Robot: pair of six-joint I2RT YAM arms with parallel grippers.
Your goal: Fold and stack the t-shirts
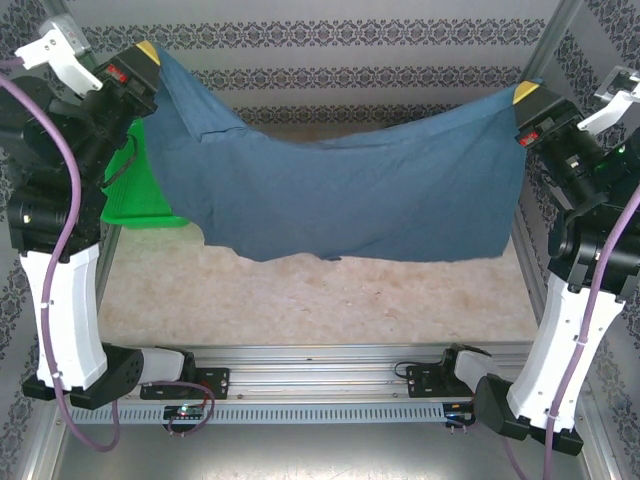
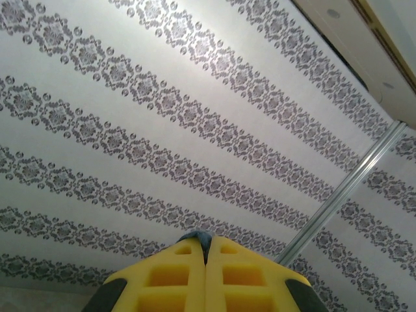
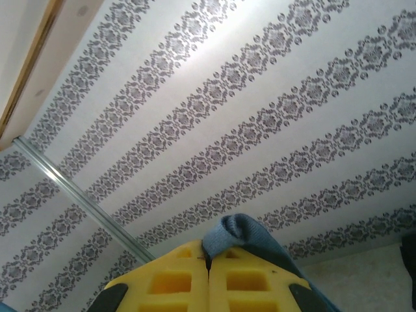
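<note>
Your left gripper (image 2: 206, 243) and right gripper (image 3: 208, 255), yellow pads clamped on opposite corners of the slate-blue t-shirt (image 1: 350, 190), hang it sagging above the table (image 1: 300, 300), apparently to spread it flat for folding.

Robot lab booth: aluminium rails (image 1: 320, 360), patterned wallpaper backdrop (image 2: 162, 130)

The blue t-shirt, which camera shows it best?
The top external view: the blue t-shirt hangs spread wide between the left claw and the right claw, sagging in the middle. The left wrist view gives a thin sliver of blue cloth pinched in the claw. The right wrist view gives a small bunched fold.
</note>
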